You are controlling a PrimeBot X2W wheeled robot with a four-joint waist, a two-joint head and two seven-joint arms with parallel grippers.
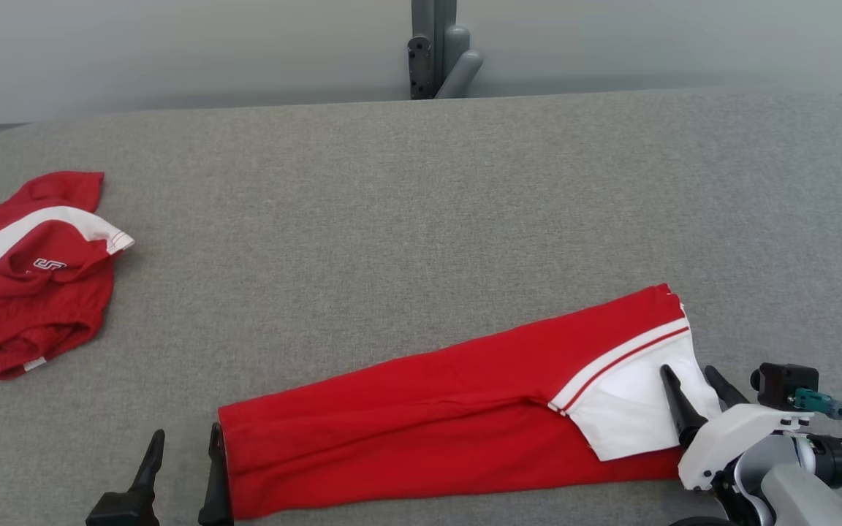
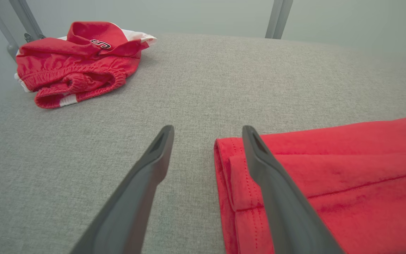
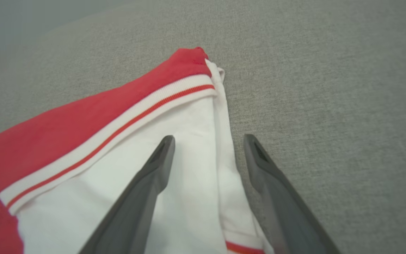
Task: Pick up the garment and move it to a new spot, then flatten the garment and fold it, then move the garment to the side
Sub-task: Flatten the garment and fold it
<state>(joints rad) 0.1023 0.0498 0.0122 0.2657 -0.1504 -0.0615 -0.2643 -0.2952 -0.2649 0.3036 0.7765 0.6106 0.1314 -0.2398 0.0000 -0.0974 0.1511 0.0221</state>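
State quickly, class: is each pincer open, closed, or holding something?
Left pincer: open, holding nothing, at the red garment's hem.
Right pincer: open, holding nothing, over its white end.

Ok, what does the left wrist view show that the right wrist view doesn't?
Left wrist view: crumpled red shorts at upper left, and the red hemmed end of the long garment by the open left gripper. Right wrist view: that garment's white panel with striped trim, under the open right gripper. Both: the grey table and the same garment.

soft matt red cloth garment (image 1: 428,431) on a rough grey woven fabric table (image 1: 421,219).
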